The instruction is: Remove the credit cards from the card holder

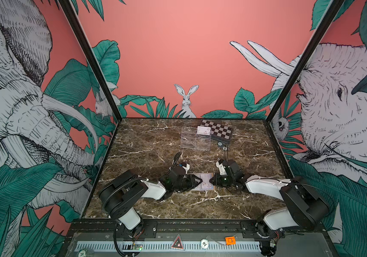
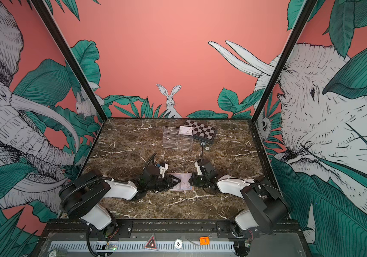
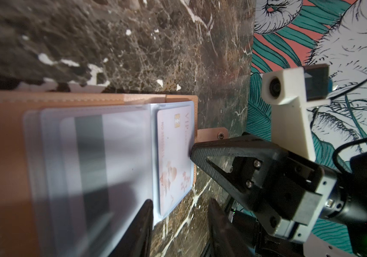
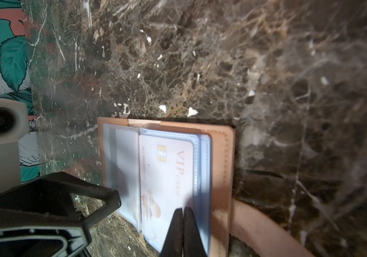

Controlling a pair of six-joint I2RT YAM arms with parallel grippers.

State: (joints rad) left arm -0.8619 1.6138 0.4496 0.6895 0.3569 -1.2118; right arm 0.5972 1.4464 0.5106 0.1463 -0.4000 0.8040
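One holder point(image 4: 221, 160) lies open on the near middle of the worktop point(image 1: 155, 142), with its spine near-far and its strap pointing right. There are three cards. A VIP card point(image 4: 167, 173) and a striped card point(image 3: 89, 155) sit in its sleeves, long axes near-far. A third card point(image 1: 204, 130) lies on the far tray point(image 1: 194, 141). The right hand point(image 4: 183, 209) is clenched, tips on the VIP card. The left hand point(image 3: 180, 202) is partly spread at the holder's left side.

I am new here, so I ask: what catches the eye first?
The open tan leather-like card holder lies front and centre on the dark marble table, a white VIP card with pink marks in its clear sleeve. The shut right end effector rests its tips on that sleeve. A clear acrylic tray stands farther back.
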